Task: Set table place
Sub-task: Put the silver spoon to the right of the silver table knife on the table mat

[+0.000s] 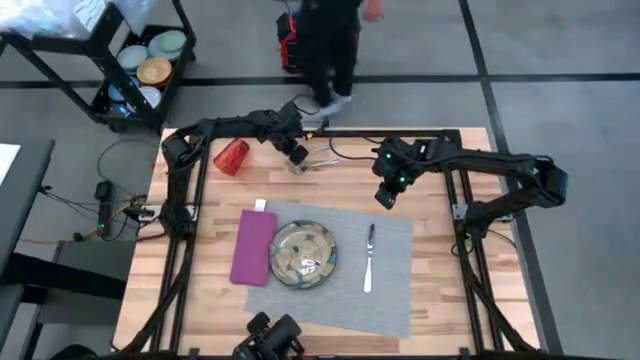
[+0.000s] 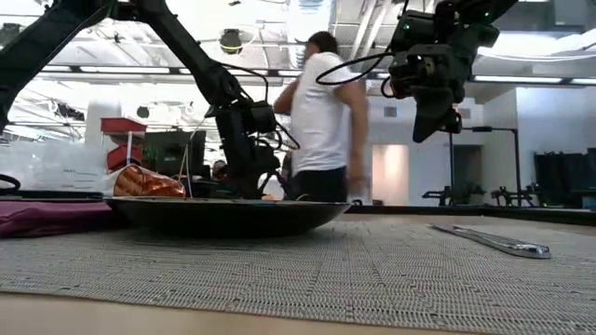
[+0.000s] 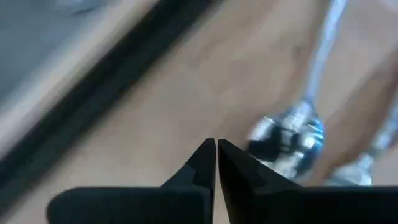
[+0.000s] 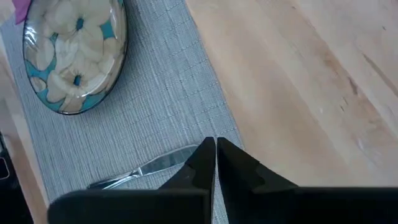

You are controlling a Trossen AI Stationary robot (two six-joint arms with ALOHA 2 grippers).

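Observation:
A grey placemat (image 1: 385, 285) lies on the wooden table (image 1: 450, 330). It carries a flower-patterned plate (image 1: 303, 255) and a silver knife (image 1: 369, 258). A magenta napkin (image 1: 254, 246) lies at the placemat's left edge. An orange cup (image 1: 232, 157) lies on its side at the far left. A spoon (image 3: 289, 137) and another silver piece (image 3: 367, 165) lie on bare wood near the far edge. My left gripper (image 1: 298, 160) is shut, low beside the spoon's bowl. My right gripper (image 1: 385, 197) is shut and hangs above the placemat's far edge, past the knife (image 4: 149, 167).
A person (image 1: 330, 50) stands just beyond the table's far edge. A black cart with bowls (image 1: 150, 65) stands off the far left corner. Black rail frames (image 1: 185, 215) run along both sides of the table. Bare wood (image 1: 440, 165) shows at the far right.

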